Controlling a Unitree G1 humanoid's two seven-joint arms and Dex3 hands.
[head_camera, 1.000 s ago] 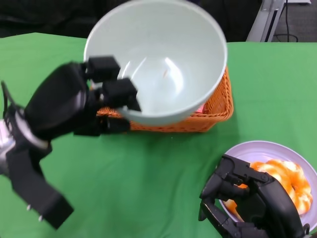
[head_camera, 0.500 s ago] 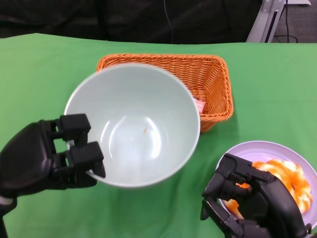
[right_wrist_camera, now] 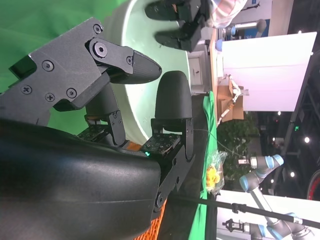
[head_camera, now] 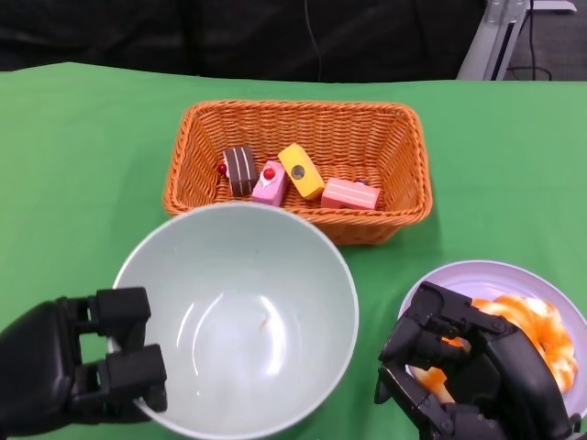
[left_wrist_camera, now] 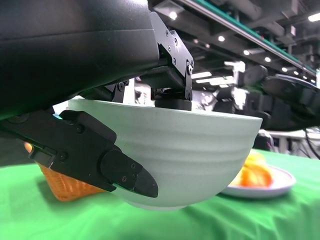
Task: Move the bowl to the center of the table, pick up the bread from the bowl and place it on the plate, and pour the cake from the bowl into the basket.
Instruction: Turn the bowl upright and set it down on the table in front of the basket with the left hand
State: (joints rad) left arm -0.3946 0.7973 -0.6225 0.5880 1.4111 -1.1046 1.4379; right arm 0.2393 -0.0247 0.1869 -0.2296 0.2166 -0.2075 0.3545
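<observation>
The pale green bowl (head_camera: 238, 316) sits upright and empty just above the green table (head_camera: 73, 165), in front of the orange basket (head_camera: 298, 119). My left hand (head_camera: 78, 371) grips its near-left rim. In the left wrist view the bowl (left_wrist_camera: 180, 160) hangs a little above the cloth. Several small cakes lie in the basket: a brown one (head_camera: 241, 170), a pink one (head_camera: 271, 183), a yellow one (head_camera: 302, 170) and a pink slab (head_camera: 350, 194). The orange bread (head_camera: 523, 335) lies on the lilac plate (head_camera: 477, 277) at the right. My right hand (head_camera: 468, 376) hovers over the plate's near-left edge, fingers curled, holding nothing.
Dark floor and a metal stand lie beyond the table's far edge. The right wrist view shows the bowl (right_wrist_camera: 145, 65) and my left hand's fingers (right_wrist_camera: 175, 25) on it. Bare green cloth spreads to the left and far right of the basket.
My left hand has brought the bowl from its tipped pose over the basket back toward me and down, turning it upright. The cakes now show in the basket. The right hand has not moved.
</observation>
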